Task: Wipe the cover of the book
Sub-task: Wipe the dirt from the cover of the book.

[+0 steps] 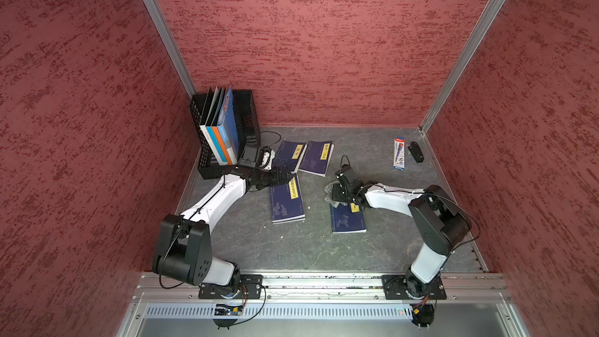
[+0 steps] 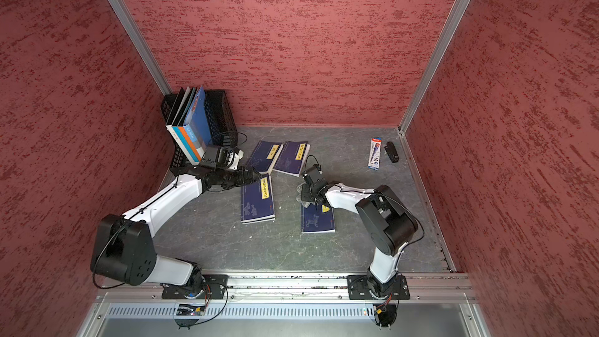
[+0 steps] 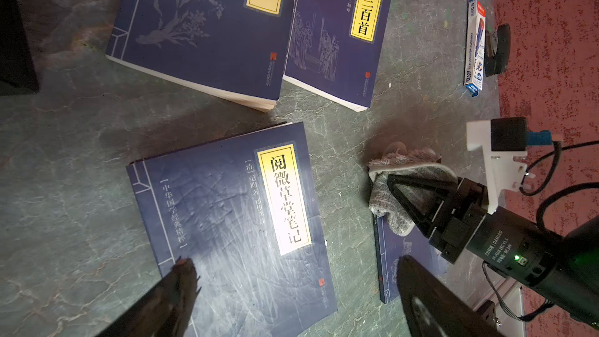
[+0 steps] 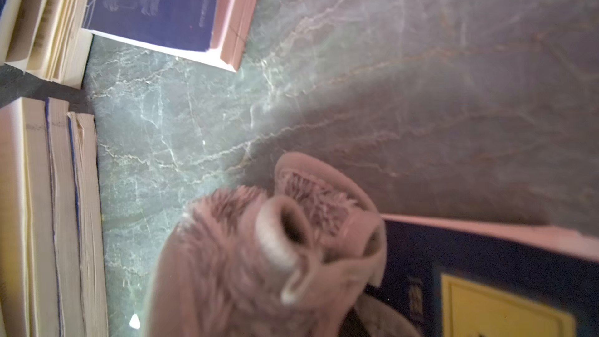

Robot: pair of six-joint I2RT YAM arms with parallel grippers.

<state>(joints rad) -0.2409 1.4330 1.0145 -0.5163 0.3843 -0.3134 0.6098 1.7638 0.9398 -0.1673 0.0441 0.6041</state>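
One cloth (image 4: 227,254) clamped in right gripper (image 1: 335,193)

Left claw (image 3: 291,260) spread wide, right claw (image 1: 336,193) clamped

Black mesh rack (image 1: 248,115) of upright folders (image 1: 223,131); pen box (image 1: 399,153) beside stapler (image 1: 416,152).

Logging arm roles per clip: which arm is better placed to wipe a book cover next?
Probably right: the right pincer holds the grey cloth at the edge of the near book; the left pincer is open, empty, over another book.
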